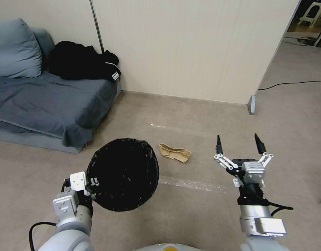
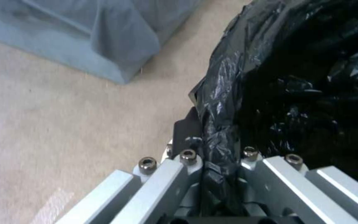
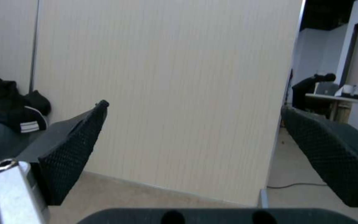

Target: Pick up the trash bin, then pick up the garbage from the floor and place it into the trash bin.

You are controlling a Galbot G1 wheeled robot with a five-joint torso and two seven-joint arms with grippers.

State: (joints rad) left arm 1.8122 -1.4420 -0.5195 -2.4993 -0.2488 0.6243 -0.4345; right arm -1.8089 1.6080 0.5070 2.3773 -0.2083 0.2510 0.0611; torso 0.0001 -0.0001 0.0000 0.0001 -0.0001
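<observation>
— How does the robot stand? — The left gripper [image 1: 92, 183] is clamped on the black-lined rim of the trash bin [image 1: 124, 174], held above the floor, mouth up. The crumpled tan paper bag [image 1: 175, 153] lies just beyond. The right gripper [image 1: 240, 148] hovers spread wide; it should descend squarely over the bag.

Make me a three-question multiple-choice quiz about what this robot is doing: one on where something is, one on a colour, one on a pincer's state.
1. Where is the crumpled tan paper bag?
A. in the trash bin
B. on the floor
C. on the sofa

2. What colour is the trash bin liner?
A. black
B. blue
C. white

3. The right pincer is:
A. shut on the bag
B. shut, empty
C. open, empty

Answers: 1 B, it lies on the carpet between both pincers. 2 A, crinkled black plastic. 3 C, fingers spread apart, while the left pincer clamps the bin's rim.
</observation>
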